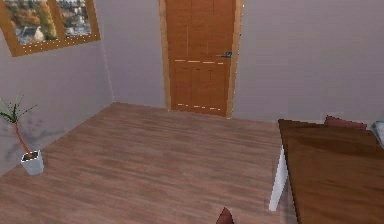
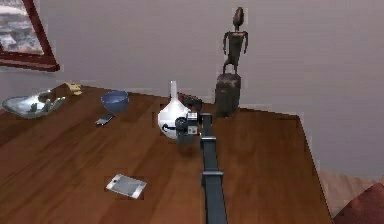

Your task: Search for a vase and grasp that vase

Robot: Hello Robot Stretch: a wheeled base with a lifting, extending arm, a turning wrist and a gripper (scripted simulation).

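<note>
Pincer [image 2: 184,128] overlaps the white vase [image 2: 167,114] on the table [image 2: 60,160] — grip unclear.

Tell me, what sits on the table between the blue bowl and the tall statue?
In the arm side view, the white vase stands between the blue bowl and the statue on the wooden table, with the gripper close by it.
</note>
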